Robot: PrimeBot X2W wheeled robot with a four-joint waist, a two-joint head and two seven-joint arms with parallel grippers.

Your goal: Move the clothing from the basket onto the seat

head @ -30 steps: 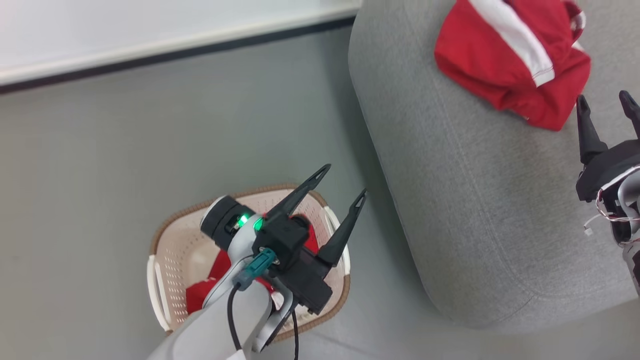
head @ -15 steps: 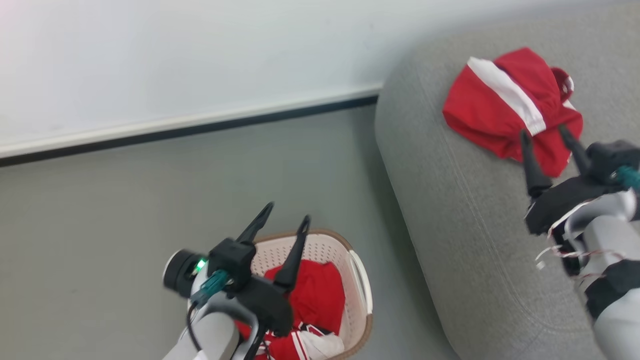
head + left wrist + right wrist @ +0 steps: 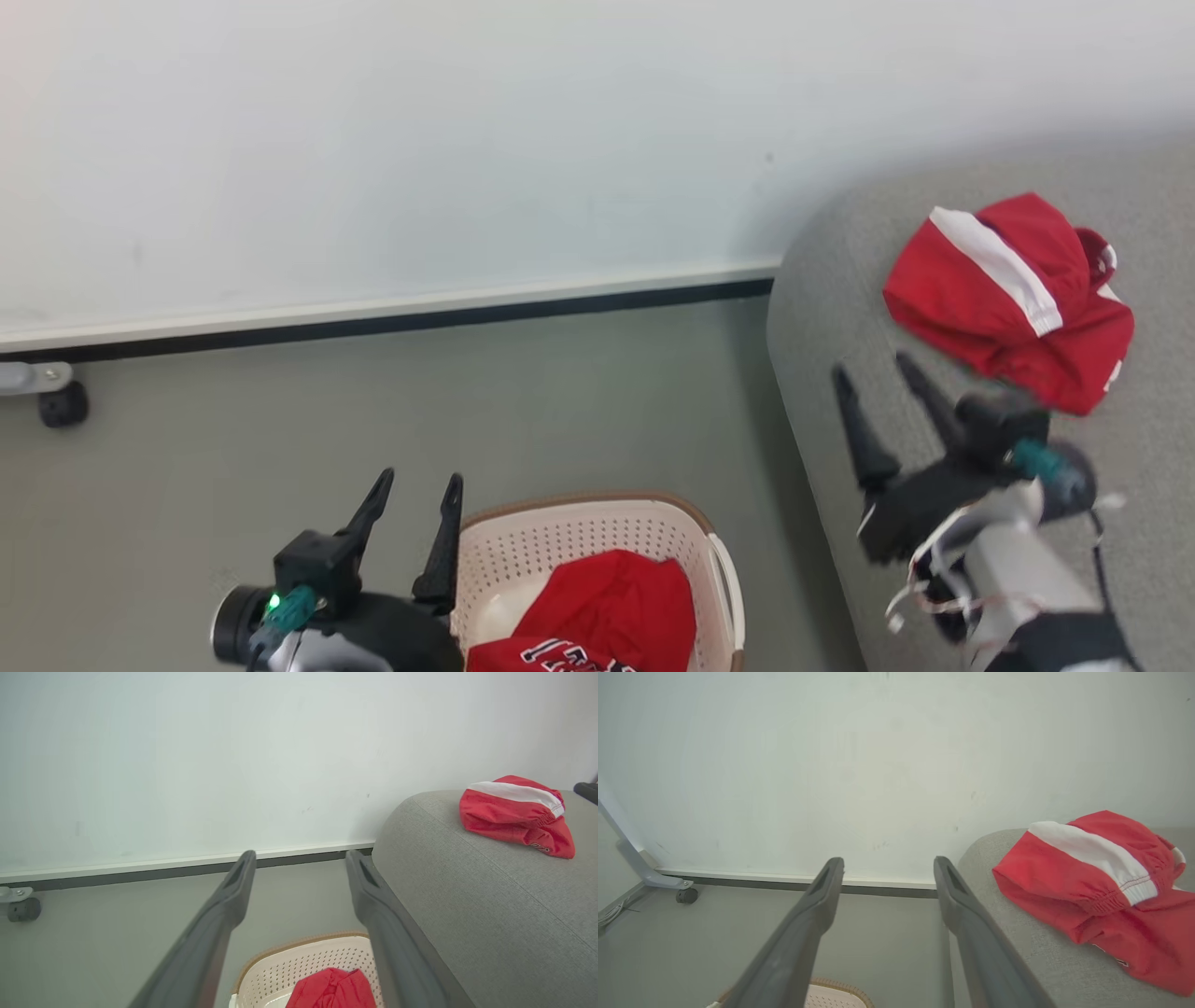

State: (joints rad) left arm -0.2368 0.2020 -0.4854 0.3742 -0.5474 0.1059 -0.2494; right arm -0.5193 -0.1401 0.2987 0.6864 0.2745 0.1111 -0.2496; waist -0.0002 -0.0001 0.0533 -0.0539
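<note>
My left pincer [image 3: 420,481] stood wide and empty just beside the basket [image 3: 579,537]. The lettered red jersey [image 3: 597,616] lay inside, to its right, not yet lifted. My right pincer [image 3: 872,366], equally wide and empty, hung over the grey seat [image 3: 822,308], with the striped red shorts [image 3: 1008,299] resting just beyond its tips — about half done, I judged.

Basket [image 3: 579,546], head view: lower part cut off by bottom edge; its red garment [image 3: 607,597], lettering cropped, unreadable.
</note>
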